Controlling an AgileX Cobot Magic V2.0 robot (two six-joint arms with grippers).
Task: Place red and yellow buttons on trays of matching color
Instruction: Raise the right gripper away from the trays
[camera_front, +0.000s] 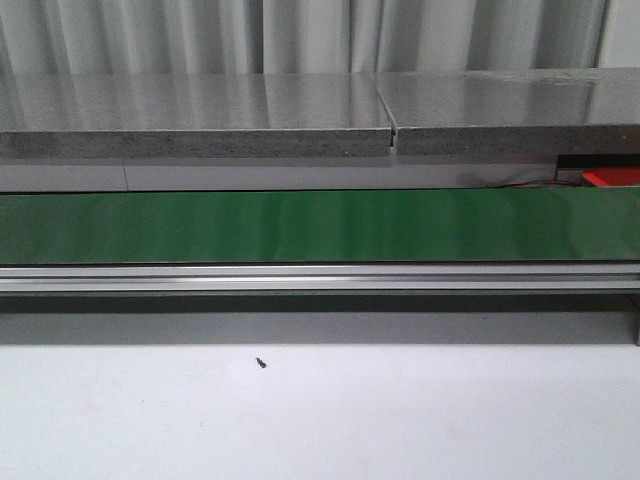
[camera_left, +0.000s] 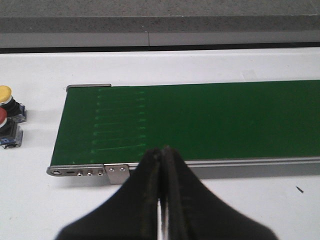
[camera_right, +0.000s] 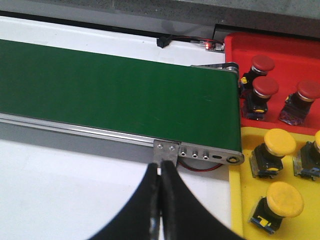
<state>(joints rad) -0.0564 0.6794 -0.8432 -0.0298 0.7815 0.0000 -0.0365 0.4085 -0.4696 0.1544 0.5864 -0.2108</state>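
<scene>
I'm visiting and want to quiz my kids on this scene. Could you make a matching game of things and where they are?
Things:
1. red tray
2. yellow tray
3. two loose buttons
4. left gripper

Places or states:
A. beside the belt's other end, on the white table
B. holds yellow-capped buttons
C. shut, empty
D. holds red-capped buttons

Pairs: 1-D, 2-B, 3-A, 4-C

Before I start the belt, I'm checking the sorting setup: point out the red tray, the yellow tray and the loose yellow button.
red tray (camera_right: 287, 47), right wrist view, bare floor near its far wall.
yellow tray (camera_right: 240, 200), right wrist view, rim nearest the belt.
yellow button (camera_left: 5, 92), left wrist view, its cap.
</scene>
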